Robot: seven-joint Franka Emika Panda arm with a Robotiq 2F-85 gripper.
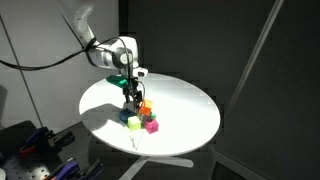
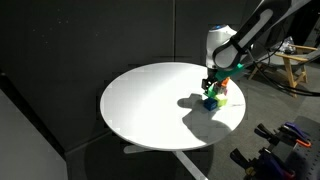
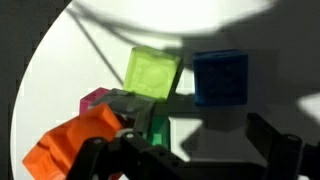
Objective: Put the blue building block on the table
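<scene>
The blue building block (image 3: pixel 220 77) lies on the white table (image 3: pixel 60 70) in the wrist view, beside a yellow-green block (image 3: pixel 153 72). It is part of a tight cluster with an orange block (image 3: pixel 75 140), a pink block (image 3: pixel 95 98) and a green block (image 3: pixel 160 130). My gripper (image 3: pixel 200 150) is open and empty, its fingers just short of the blue block and the green block by its left finger. In both exterior views the gripper (image 1: pixel 130 93) (image 2: pixel 211 86) hangs low over the cluster near the table's edge. The blue block (image 2: pixel 209 101) shows there as a small speck.
The round white table (image 1: pixel 190 110) (image 2: pixel 150 100) stands in front of black curtains. The cluster sits close to the table's rim. Dark equipment (image 1: pixel 30 150) stands on the floor beside the table, and a wooden frame (image 2: pixel 295 65) stands behind it.
</scene>
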